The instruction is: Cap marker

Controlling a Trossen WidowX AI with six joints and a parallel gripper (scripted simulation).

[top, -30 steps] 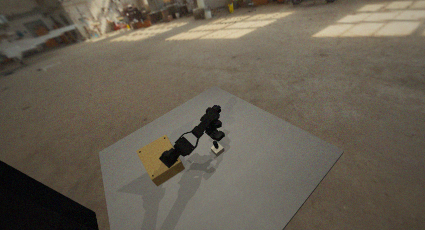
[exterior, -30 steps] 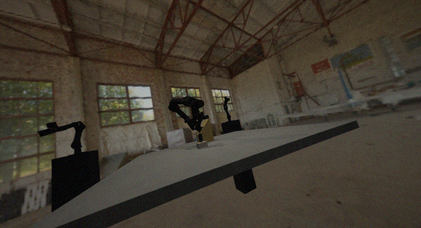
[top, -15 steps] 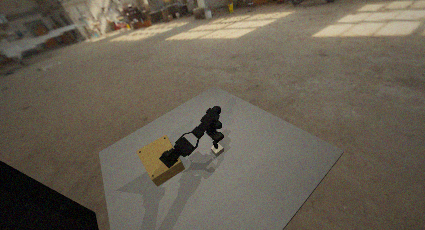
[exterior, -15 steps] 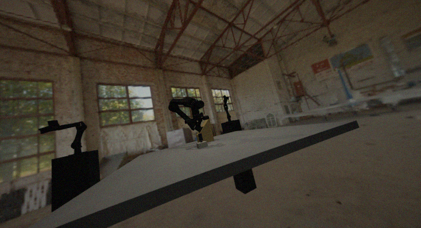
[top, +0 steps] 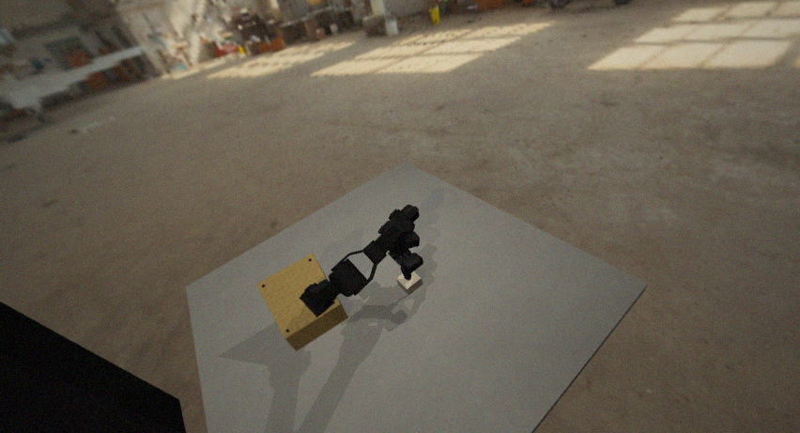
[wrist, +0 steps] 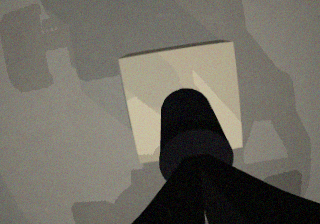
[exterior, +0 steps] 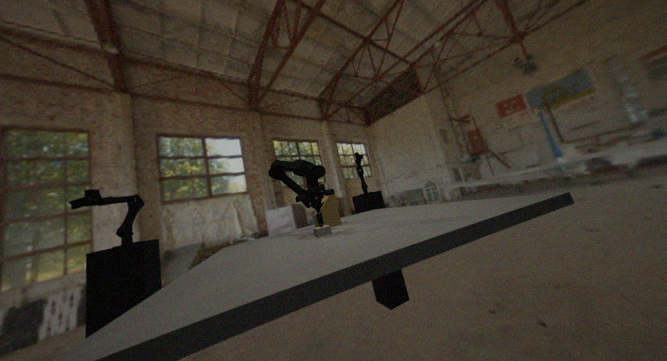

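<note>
The pale holder block (top: 410, 286) (exterior: 322, 231) (wrist: 150, 79) sits on the grey table. A dark upright cylinder (wrist: 187, 111) stands on it, the marker with what looks like the dark cap (wrist: 192, 144) on its upper end. Marker and cap look alike in colour, and how far the cap is seated cannot be told. No loose cap shows on the table. My gripper (wrist: 196, 167) (exterior: 319, 211) is shut and empty, pointing down. Its joined fingertips are right over the cap's top, at or very near it; they hide part of the top face.
The tan box (top: 291, 295) (exterior: 332, 211) under my arm's base stands near the block. The grey table (top: 503, 317) (exterior: 261, 274) has its edges well beyond the block. Two other dark arms (exterior: 125, 218) (exterior: 362, 176) stand on black pedestals beyond the table.
</note>
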